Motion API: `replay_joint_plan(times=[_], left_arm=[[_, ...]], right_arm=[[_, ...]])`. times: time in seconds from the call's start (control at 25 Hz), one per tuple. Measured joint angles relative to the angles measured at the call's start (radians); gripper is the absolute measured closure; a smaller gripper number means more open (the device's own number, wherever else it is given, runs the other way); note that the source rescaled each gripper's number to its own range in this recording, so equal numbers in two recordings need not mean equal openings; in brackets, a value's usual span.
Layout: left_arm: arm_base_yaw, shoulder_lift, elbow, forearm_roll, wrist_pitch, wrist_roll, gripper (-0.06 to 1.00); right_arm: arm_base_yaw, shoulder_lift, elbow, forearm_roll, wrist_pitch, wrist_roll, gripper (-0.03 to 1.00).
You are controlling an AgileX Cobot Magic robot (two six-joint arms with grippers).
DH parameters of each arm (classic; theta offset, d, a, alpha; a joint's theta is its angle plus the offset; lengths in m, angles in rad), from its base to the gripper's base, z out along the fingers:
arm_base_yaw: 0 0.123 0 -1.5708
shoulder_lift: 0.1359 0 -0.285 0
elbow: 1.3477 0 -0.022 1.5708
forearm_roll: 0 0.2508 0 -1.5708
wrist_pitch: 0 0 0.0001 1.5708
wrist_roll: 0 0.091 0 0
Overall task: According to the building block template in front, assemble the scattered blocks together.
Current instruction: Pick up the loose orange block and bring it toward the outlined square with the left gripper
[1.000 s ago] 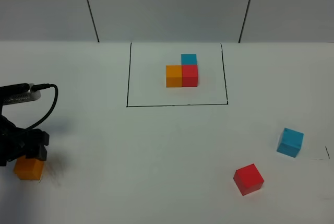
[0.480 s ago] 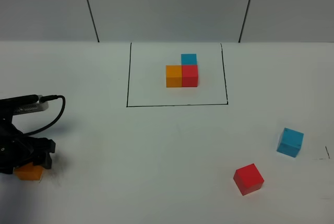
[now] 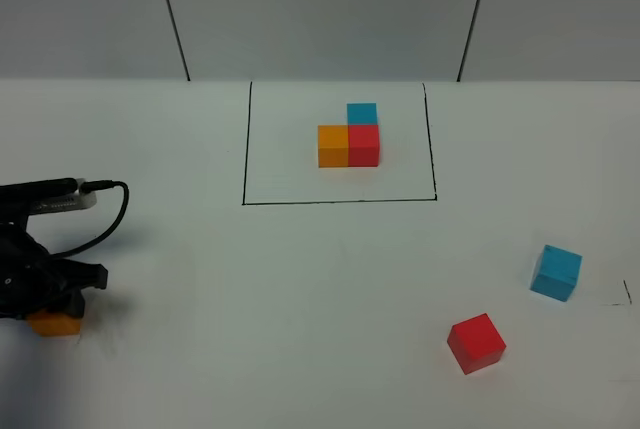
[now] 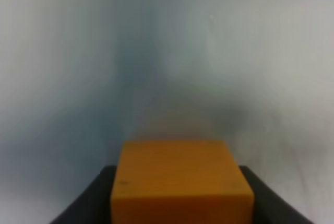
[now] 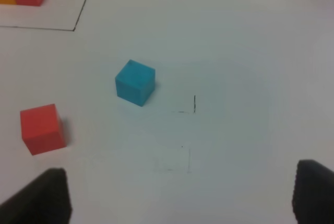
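Left wrist view – orange block (image 4: pixel 181 179): it fills the lower middle, square-on, with a dark finger (image 4: pixel 94 198) against each of its two sides and no gap showing.
Left gripper (image 3: pixel 50 294): pinching the orange block (image 3: pixel 55 324) at the far left edge of the white table (image 3: pixel 300 299); from above only the block's lower part shows under the black body.
Red block (image 3: pixel 476 343): loose on the table at lower right, turned slightly off square, well apart from the orange one.
Light blue block (image 3: pixel 556 272): just up and to the right of the red block, near it but not touching, also turned a little.
Template (image 3: pixel 349 137): three joined cubes – orange on the left, red touching it on the right, light blue behind the red, making an L.
Black outline (image 3: pixel 340 201): a thin drawn rectangle around the template, open toward the back wall.
Right gripper (image 5: pixel 182 192): its two dark fingertips sit at opposite lower corners of its wrist view, spread wide with nothing between them; it hangs above bare table with the red block (image 5: pixel 43 128) and light blue block (image 5: pixel 135 82) ahead.
Corner mark (image 5: pixel 194 104): a small drawn black angle just beside the light blue block.
Cable (image 3: pixel 110 214): a black loop arching off the left arm above the table.
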Motion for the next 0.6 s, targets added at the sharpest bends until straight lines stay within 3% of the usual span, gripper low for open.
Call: replay_joint_plan(times=[0.12, 0.36, 0.48, 0.6], left_arm=[[-0.059, 0.001, -0.094, 0.001, 0.076, 0.148, 0.92], [-0.271, 0.003, -0.345, -0.082, 0.280, 0.532, 0.92], [-0.381, 0.032, -0.473, -0.062, 0.382, 0.634, 0.92], [-0.492, 0.091, -0.574, 0.026, 0.434, 0.646, 0.92]], right_arm=[[0.000, 0.000, 0.000, 0.000, 0.000, 0.000, 0.24], [0.000, 0.000, 0.000, 0.000, 0.000, 0.000, 0.24], [0.000, 0.000, 0.000, 0.000, 0.000, 0.000, 0.24], [0.000, 0.000, 0.000, 0.000, 0.000, 0.000, 0.24]])
